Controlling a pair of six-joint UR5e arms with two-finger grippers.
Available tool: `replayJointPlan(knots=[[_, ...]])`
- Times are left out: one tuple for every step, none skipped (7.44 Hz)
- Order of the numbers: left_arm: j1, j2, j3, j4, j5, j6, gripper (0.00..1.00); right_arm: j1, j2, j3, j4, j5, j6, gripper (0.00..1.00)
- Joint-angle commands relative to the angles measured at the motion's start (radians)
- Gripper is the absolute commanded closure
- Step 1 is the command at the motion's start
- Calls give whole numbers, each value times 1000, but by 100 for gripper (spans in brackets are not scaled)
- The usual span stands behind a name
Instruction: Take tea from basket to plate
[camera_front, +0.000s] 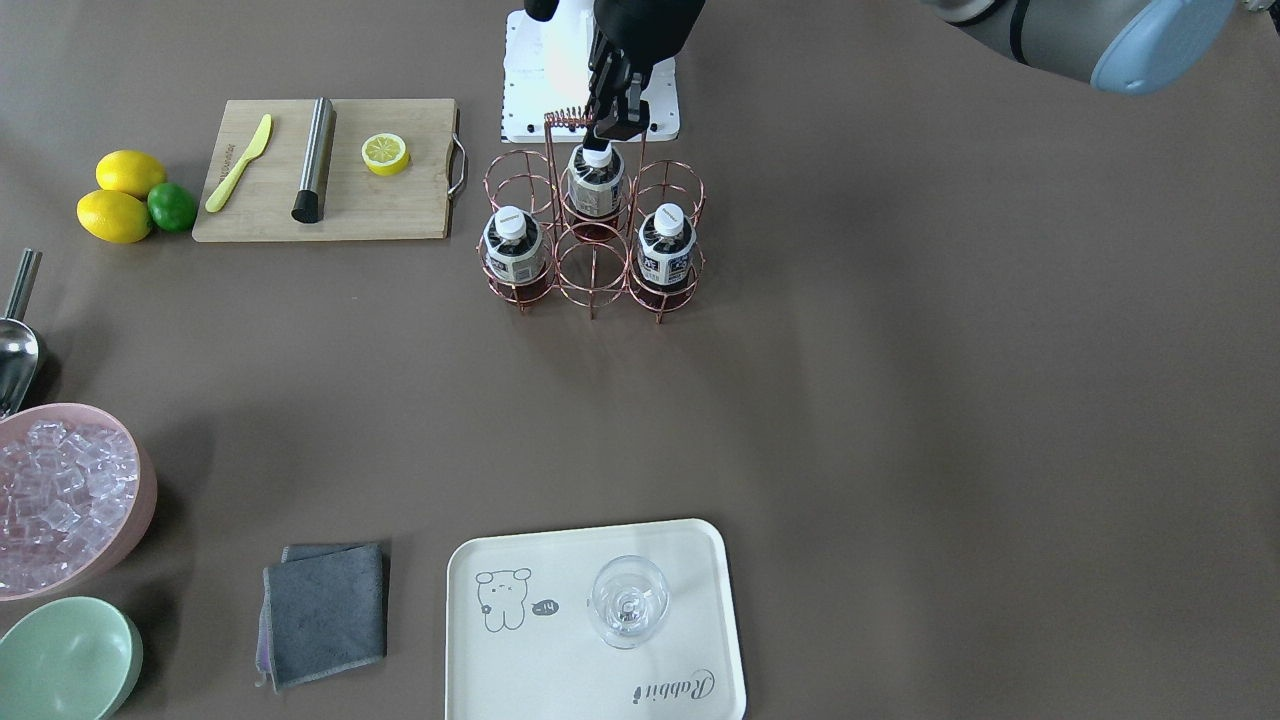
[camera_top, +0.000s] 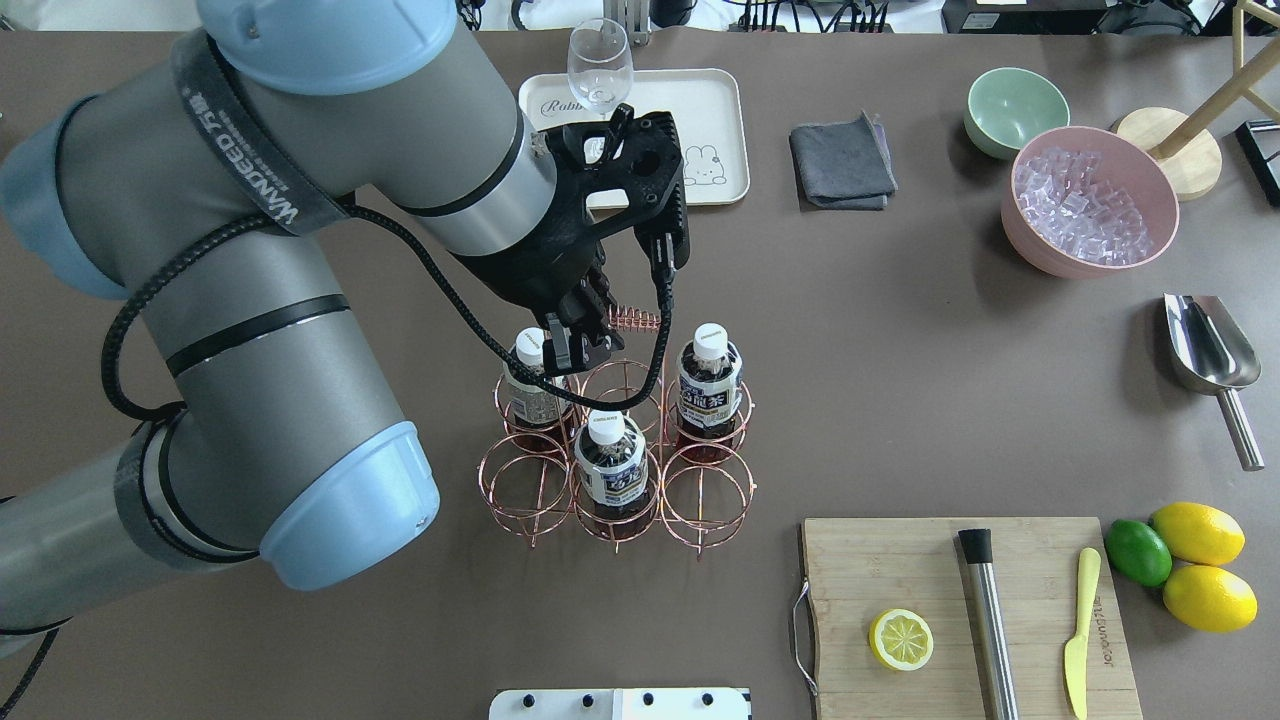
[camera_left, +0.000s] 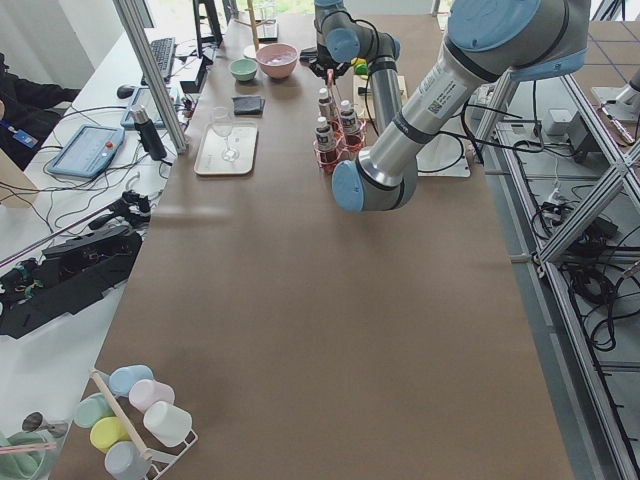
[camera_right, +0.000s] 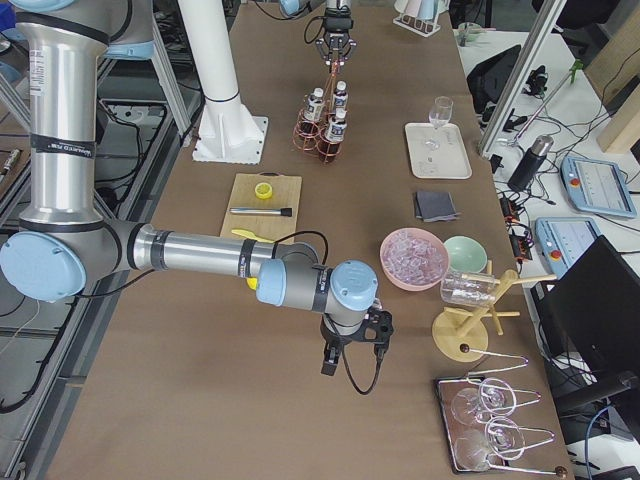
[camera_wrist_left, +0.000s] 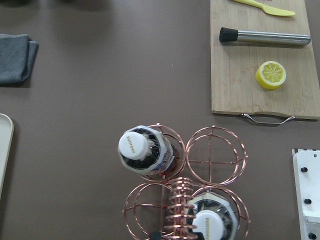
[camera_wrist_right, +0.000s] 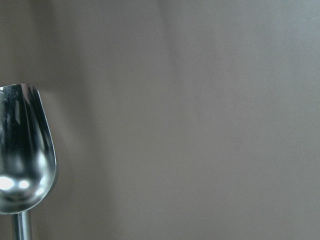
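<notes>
Three tea bottles stand in the copper wire basket (camera_top: 637, 320): one far left (camera_top: 530, 385), one far right (camera_top: 710, 380), one near middle (camera_top: 610, 460). My left gripper (camera_top: 575, 350) grips the basket by its coiled handle. In the front view the left gripper (camera_front: 617, 132) sits just above the white cap of the near-middle bottle (camera_front: 595, 185). The cream plate (camera_top: 720, 110) lies at the table's far side. My right gripper (camera_right: 350, 350) shows only in the right side view, low over the table; I cannot tell if it is open or shut.
A clear stemmed glass (camera_top: 599, 65) stands on the plate. A grey cloth (camera_top: 842, 160), green bowl (camera_top: 1010, 105), pink bowl of ice (camera_top: 1090, 200) and steel scoop (camera_top: 1205, 345) lie to the right. The cutting board (camera_top: 970, 610) holds a lemon half, steel muddler and yellow knife.
</notes>
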Motion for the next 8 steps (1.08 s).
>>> replayJointPlan(knots=[[1,0,7,0,2,0,100,0,0,3,0,2,-2,0],[1,2,10,-1,0,0,100,0,0,4,0,8,-2,0],[1,2,13,-3,0,0,100,0,0,3,0,9,-2,0],[-1,3,13,-3,0,0,100,-3,14,11,0,11,3,0],[-1,3,16,-3,0,0,100,-52,44,41,-32,3,18,0],[1,3,18,-3,0,0,100,-64,60,47,-58,5,70,0],[-1,3,16,-3,0,0,100,-78,86,50,-57,8,169,0],[-1,3,18,-3,0,0,100,-95,118,70,-64,11,228,0]])
